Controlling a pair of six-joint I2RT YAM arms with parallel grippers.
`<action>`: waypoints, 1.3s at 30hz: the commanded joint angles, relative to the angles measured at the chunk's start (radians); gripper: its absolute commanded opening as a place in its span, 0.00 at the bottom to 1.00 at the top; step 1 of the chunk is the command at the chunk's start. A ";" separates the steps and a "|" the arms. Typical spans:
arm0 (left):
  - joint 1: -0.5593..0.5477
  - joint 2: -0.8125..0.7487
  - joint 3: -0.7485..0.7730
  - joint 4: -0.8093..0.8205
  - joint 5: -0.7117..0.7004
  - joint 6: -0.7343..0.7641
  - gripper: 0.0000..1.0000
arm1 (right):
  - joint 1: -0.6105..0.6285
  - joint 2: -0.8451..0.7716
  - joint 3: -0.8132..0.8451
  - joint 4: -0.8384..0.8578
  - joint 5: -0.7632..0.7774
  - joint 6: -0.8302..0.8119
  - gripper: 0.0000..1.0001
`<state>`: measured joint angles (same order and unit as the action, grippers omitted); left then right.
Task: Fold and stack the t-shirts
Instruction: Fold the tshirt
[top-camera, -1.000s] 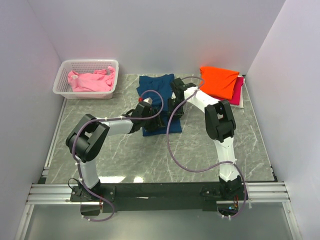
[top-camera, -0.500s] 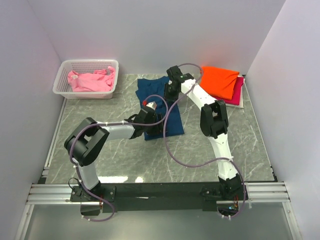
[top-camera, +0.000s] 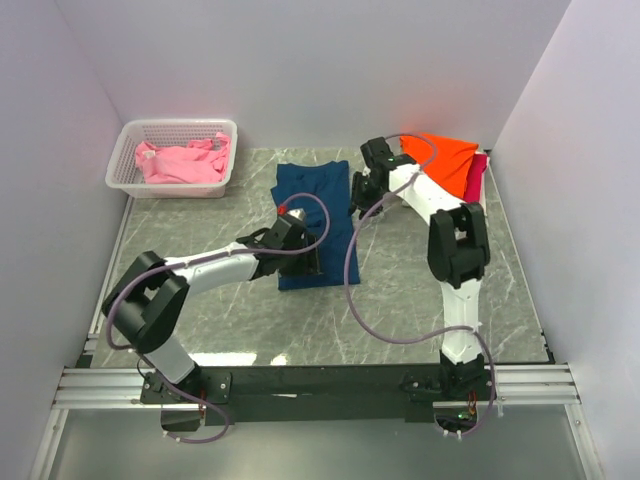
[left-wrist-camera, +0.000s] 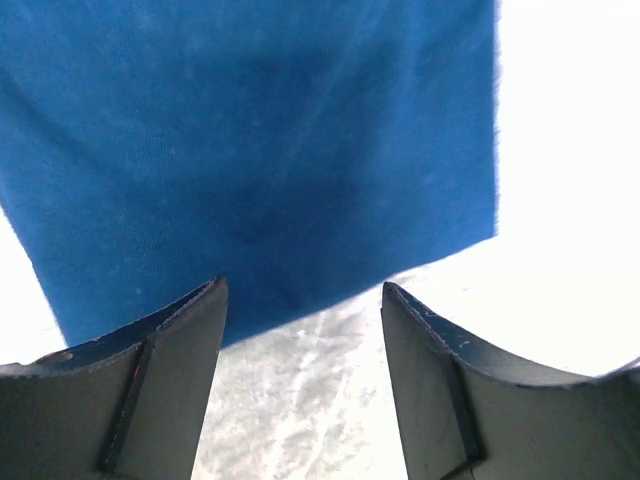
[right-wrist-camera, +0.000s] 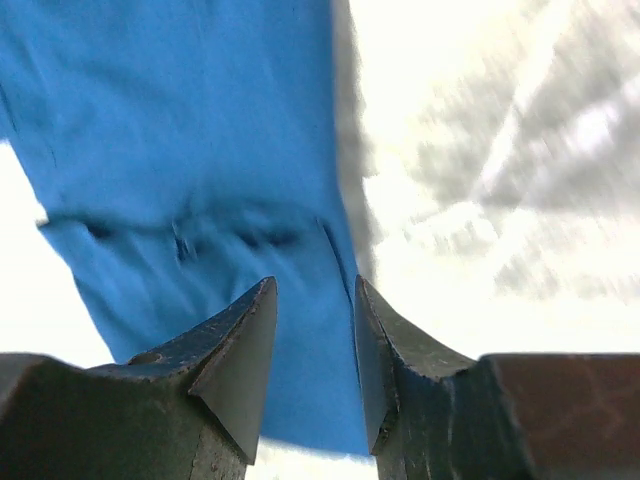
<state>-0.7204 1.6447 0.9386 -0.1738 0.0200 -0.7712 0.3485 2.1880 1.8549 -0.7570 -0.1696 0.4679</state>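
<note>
Navy t-shirt (top-camera: 315, 190): dark blue from above, brighter plain blue in the wrist views. Pink t-shirt (top-camera: 185, 162). Basket (top-camera: 180, 124): white lattice. Orange t-shirt (top-camera: 440, 160), magenta t-shirt (top-camera: 478, 172). Bench (top-camera: 400, 290): grey-green marble, white veins. Left arm (top-camera: 215, 265) and right arm (top-camera: 440, 205): white and black. Cable (top-camera: 347, 285): purple. Left tool (left-wrist-camera: 303, 290), right tool (right-wrist-camera: 315, 285): dark grey.

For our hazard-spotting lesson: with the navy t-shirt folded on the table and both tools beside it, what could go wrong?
The left tool stands open at the navy t-shirt's near edge; closing may catch only the top layer and undo the fold. The right tool, open over its right edge, sits close to the orange t-shirt; a swing might knock it.
</note>
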 joint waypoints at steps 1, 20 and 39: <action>-0.004 -0.113 0.103 -0.102 -0.096 0.003 0.71 | -0.009 -0.192 -0.183 0.066 -0.005 -0.055 0.44; 0.150 -0.221 -0.096 -0.095 -0.084 -0.201 0.75 | 0.020 -0.459 -0.710 0.186 -0.165 -0.017 0.45; 0.165 -0.270 -0.207 -0.081 -0.072 -0.283 0.72 | 0.066 -0.406 -0.761 0.154 -0.220 0.008 0.43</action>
<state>-0.5591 1.4025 0.7280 -0.2749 -0.0635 -1.0420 0.4038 1.7733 1.1046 -0.5980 -0.3637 0.4637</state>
